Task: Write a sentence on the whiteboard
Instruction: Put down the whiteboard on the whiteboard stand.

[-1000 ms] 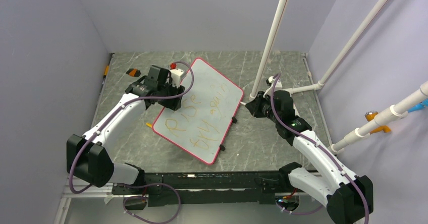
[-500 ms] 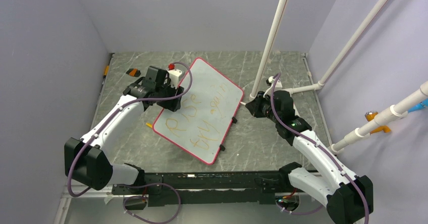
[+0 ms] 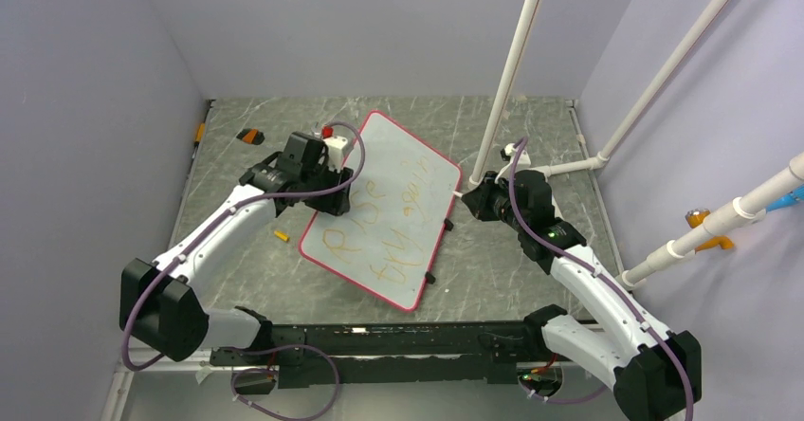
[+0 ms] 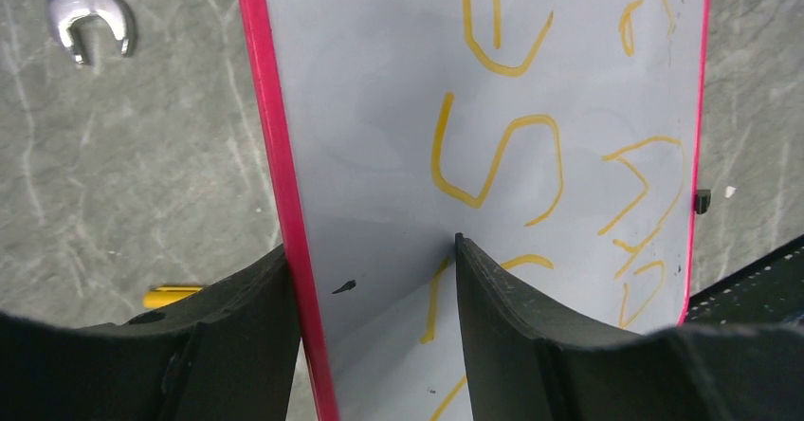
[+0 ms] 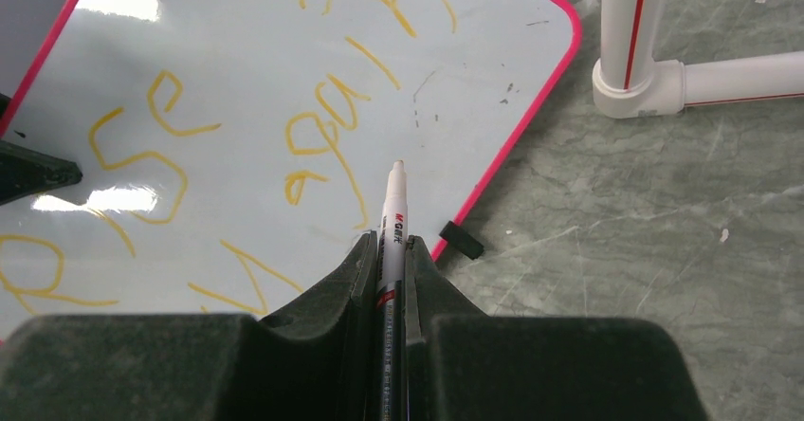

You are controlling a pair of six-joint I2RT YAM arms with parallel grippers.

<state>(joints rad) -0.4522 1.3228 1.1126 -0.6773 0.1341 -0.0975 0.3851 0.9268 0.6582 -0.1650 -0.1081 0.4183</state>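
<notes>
Right gripper (image 5: 389,250) clenched on 1 marker (image 5: 392,198), tip aimed at the whiteboard (image 3: 403,170) lying mid-frame. Left gripper (image 4: 370,248), jaws apart, straddles the red rim (image 4: 284,155), apparently steadying it; sentence (image 3: 384,229) legible.

Red-rimmed whiteboard (image 4: 379,80), orange sentence (image 4: 498,162), left end effector (image 4: 370,250) astride its edge, wrench (image 4: 87,11) nearby

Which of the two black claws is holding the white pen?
The right gripper, shut on the slim white marker pen; the left gripper holds none, its open jaws straddling the red rim of the pale whiteboard.
</notes>
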